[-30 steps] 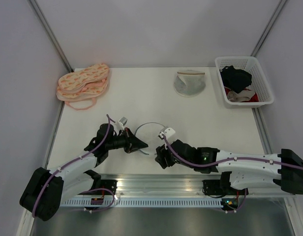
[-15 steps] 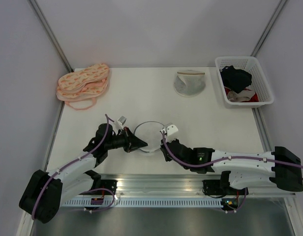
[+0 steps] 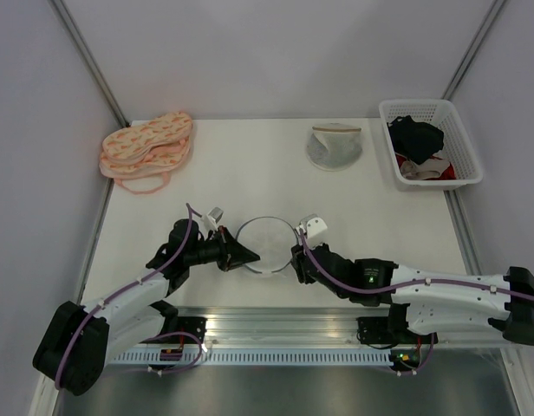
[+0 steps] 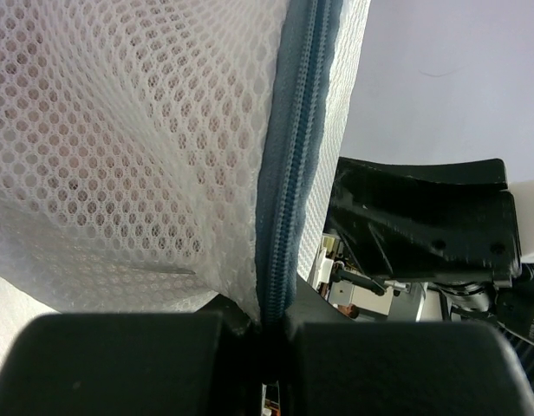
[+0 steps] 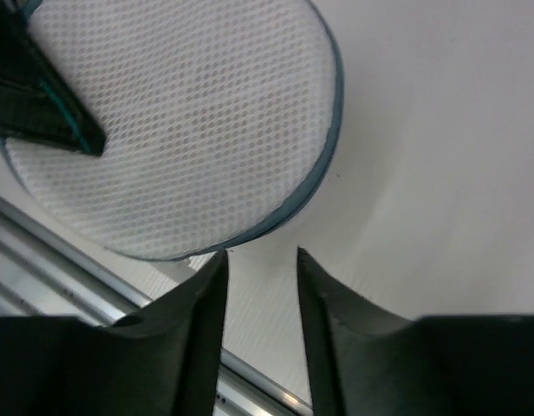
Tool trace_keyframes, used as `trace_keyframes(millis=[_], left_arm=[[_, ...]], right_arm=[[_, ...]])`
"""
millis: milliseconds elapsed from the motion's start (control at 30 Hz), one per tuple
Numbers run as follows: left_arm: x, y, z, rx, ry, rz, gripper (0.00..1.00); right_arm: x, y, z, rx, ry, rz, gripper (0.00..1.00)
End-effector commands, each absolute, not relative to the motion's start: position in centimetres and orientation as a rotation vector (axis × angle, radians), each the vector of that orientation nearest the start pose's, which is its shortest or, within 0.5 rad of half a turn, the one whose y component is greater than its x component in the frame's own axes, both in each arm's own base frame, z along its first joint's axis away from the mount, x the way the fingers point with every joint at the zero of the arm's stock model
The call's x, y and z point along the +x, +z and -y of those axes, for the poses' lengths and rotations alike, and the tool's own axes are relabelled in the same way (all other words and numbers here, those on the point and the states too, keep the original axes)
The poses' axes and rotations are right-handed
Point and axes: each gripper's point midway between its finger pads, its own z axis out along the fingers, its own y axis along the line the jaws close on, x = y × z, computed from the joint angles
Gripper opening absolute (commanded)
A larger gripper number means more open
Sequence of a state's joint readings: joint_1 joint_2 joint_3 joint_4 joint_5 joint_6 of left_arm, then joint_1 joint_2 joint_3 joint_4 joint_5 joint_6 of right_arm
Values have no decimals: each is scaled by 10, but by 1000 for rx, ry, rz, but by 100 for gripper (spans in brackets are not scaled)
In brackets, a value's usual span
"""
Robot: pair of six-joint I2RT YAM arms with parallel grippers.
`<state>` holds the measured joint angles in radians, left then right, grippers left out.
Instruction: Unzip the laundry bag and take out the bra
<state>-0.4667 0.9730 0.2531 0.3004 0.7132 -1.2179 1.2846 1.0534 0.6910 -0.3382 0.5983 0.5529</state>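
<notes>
Where the table meets the arms' rail, the laundry bag lies round face up, so it shows no long axis. The left gripper is clamped on its closed zip, which runs straight away from the fingers. The right gripper hangs slightly parted and empty beside the rim. Farther back are a grey mesh bag, stacked peach bras, and a basket holding dark, red and white clothes.
</notes>
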Motion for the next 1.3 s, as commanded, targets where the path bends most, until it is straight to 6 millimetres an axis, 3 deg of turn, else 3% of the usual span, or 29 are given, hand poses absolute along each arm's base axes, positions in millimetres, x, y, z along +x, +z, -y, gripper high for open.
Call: trace_keyframes(millis=[0, 33, 167, 467, 600, 700, 800, 833, 900, 1033, 1133, 1267], left_arm=[[159, 136, 245, -255, -1704, -2310, 2], [160, 137, 245, -259, -1702, -2310, 2], [162, 138, 246, -259, -1702, -2308, 2], [162, 143, 246, -260, -1712, -2294, 2], [160, 140, 245, -267, -1718, -2297, 2], [159, 140, 245, -266, -1720, -2294, 2], [158, 142, 244, -265, -1718, -2290, 2], [158, 142, 244, -263, -1718, -2290, 2], [158, 142, 244, -265, -1717, -2288, 2], [158, 143, 244, -255, -1716, -2287, 2], [157, 142, 244, -235, -1708, -2296, 2], [152, 135, 242, -204, -1673, -2343, 2]], right_arm=[[137, 145, -281, -579, 597, -2120, 47], [133, 143, -283, -596, 621, -2125, 55], [121, 142, -297, -617, 735, -2122, 63], [145, 139, -310, -536, 676, -2051, 56], [163, 150, -319, -444, 660, -1976, 45], [169, 153, -321, -407, 661, -1948, 25], [168, 153, -322, -414, 657, -1953, 12], [168, 152, -320, -415, 652, -1959, 4], [167, 152, -314, -422, 633, -1969, 0], [169, 153, -290, -405, 534, -1992, 0], [172, 141, -263, -425, 359, -2057, 0], [177, 143, -241, -407, 193, -2092, 0]])
